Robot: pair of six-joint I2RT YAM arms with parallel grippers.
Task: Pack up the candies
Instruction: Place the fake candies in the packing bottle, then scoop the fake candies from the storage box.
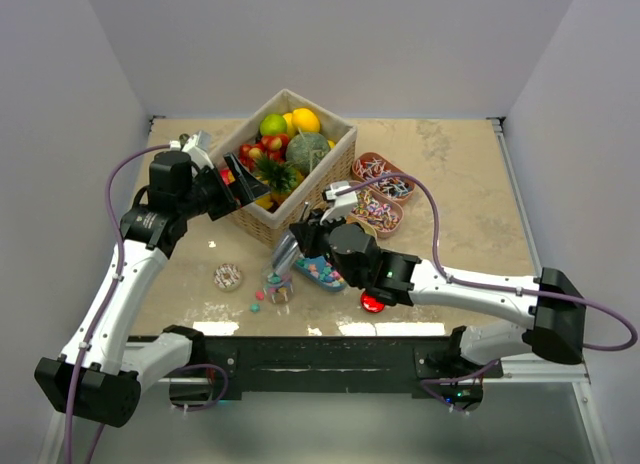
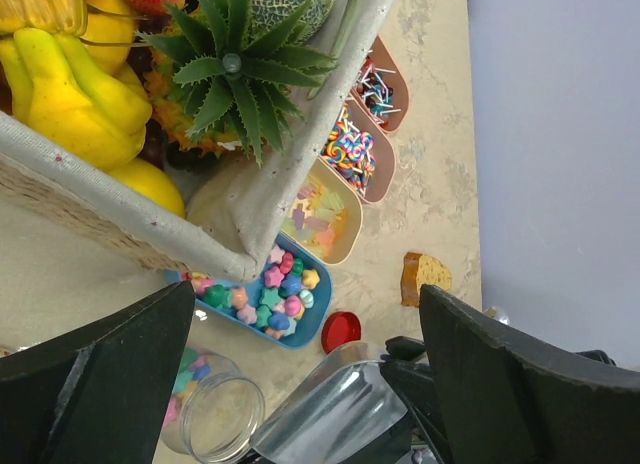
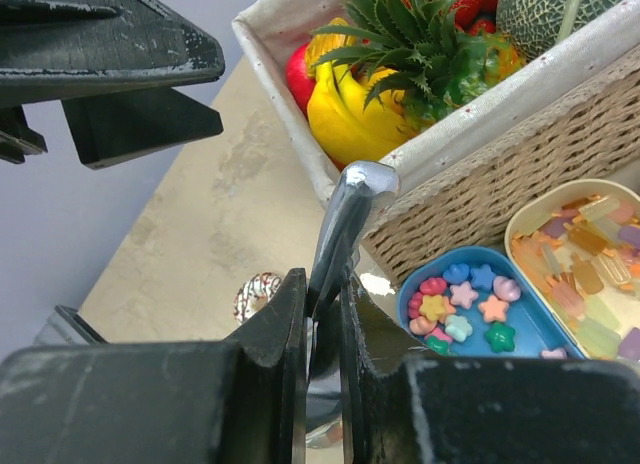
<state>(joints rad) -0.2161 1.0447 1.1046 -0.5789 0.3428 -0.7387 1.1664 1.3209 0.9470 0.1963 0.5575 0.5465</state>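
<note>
Pastel star candies lie in a blue tray, also in the left wrist view. A glass jar part filled with candies stands left of it; its open mouth shows in the left wrist view. My right gripper is shut on the handle of a metal scoop, held over the jar. My left gripper is open and empty, hovering by the basket's near corner. Gummies fill a yellow tray. Striped sweets fill two brown trays.
A wicker basket of toy fruit stands at the back centre. A sprinkled doughnut lies left of the jar. A red lid lies near the front edge. A few loose candies lie by the jar. An orange-yellow piece lies right of the trays.
</note>
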